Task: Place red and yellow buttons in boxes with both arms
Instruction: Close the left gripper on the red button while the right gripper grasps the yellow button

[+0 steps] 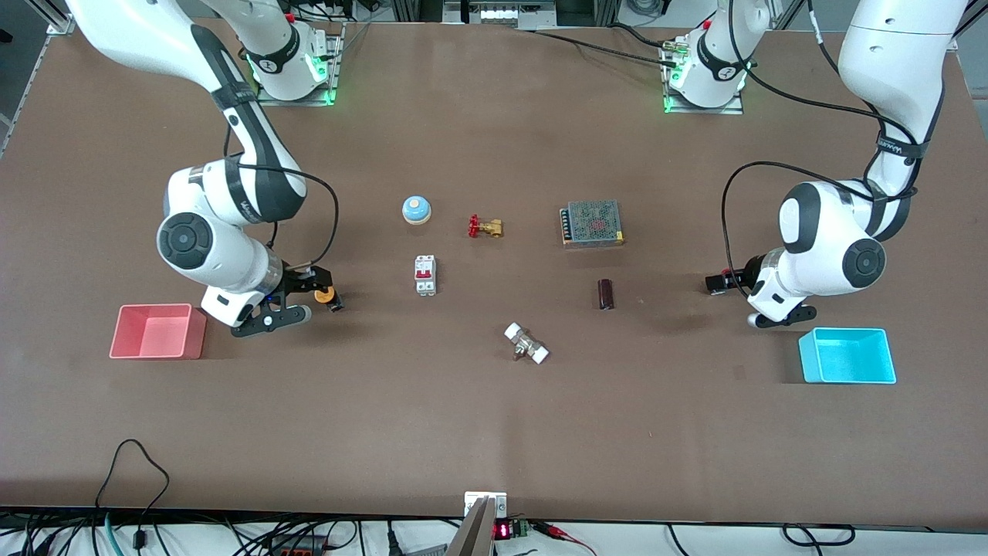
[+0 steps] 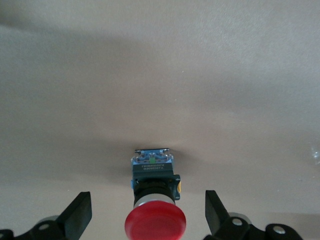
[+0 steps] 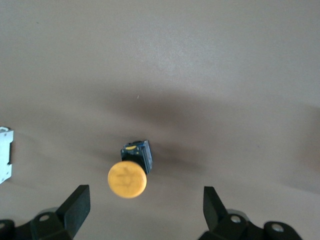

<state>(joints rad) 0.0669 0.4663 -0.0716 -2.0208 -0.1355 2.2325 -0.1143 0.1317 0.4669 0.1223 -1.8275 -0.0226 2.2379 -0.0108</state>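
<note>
The yellow button (image 1: 326, 294) lies on its side on the table beside the pink-red box (image 1: 158, 330). My right gripper (image 1: 307, 296) is well above it and open. In the right wrist view the orange-yellow cap (image 3: 127, 179) sits just ahead of the gripper (image 3: 146, 206), between the spread fingers (image 3: 77, 206), nearer to one of them. My left gripper (image 1: 719, 283) is low at the left arm's end of the table, near the cyan-blue box (image 1: 847, 355). In the left wrist view it (image 2: 147, 216) is open, with the red button (image 2: 155, 220) lying between its fingertips (image 2: 216, 210), untouched.
Mid-table lie a blue dome, a brass valve with a red handle (image 1: 485, 227), a white circuit breaker (image 1: 425, 275), a mesh-topped power supply (image 1: 592, 223), a dark cylinder (image 1: 606, 294) and a white fitting (image 1: 526, 344).
</note>
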